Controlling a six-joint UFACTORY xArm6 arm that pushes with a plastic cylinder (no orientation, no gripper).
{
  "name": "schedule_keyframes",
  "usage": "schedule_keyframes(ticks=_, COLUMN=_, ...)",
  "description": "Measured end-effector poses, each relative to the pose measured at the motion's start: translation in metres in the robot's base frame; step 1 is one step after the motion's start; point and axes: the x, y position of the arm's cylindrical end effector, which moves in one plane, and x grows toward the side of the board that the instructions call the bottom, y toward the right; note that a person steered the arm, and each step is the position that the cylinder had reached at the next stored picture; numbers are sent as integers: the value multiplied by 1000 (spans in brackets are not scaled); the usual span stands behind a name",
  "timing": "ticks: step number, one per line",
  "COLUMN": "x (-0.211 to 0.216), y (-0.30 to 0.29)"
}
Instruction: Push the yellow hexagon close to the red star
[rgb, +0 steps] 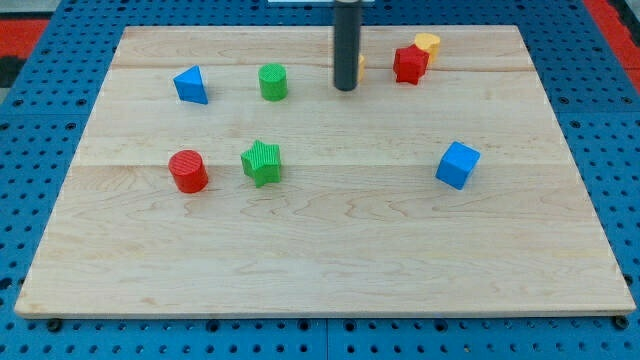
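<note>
The red star (409, 64) lies near the view's top, right of centre. A yellow block (428, 43) touches its upper right side; its shape is hard to make out. A sliver of another yellow block (360, 68) shows just right of the rod, mostly hidden behind it, so I cannot tell which one is the hexagon. My tip (345, 88) rests on the board right beside this hidden yellow block, on its left, and well left of the red star.
A green cylinder (273, 81) and a blue triangular block (191, 85) lie left of the tip. A red cylinder (188, 171) and a green star (262, 162) sit at mid-left. A blue cube (457, 165) sits at mid-right. The wooden board (320, 260) ends at the blue pegboard.
</note>
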Motion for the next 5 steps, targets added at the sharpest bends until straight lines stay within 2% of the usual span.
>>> schedule_keyframes(ticks=2, x=-1, y=-101)
schedule_keyframes(ticks=3, x=-13, y=-90)
schedule_keyframes(ticks=5, x=-32, y=40)
